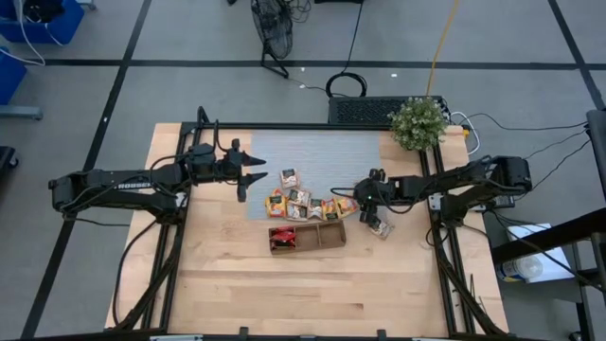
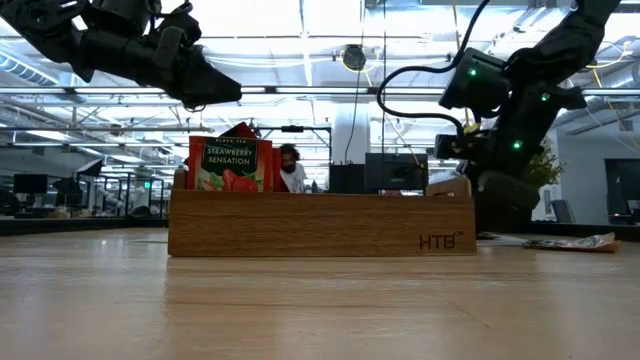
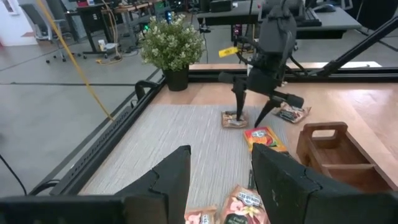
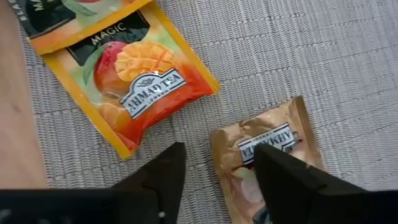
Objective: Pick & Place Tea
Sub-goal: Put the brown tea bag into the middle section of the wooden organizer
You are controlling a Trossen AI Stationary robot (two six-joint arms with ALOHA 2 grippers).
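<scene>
While the left gripper (image 1: 254, 169) hovers open, the right gripper (image 4: 214, 168) straddles a gold tea packet (image 4: 267, 155), jaws spread; next: close.

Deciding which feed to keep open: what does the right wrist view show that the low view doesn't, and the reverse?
Right wrist view only: an orange mango packet and a gold packet flat on the grey mat, the open right gripper just above.

Low view only: the wooden tray with red strawberry packets upright in one end compartment.

Both: the right gripper.
</scene>
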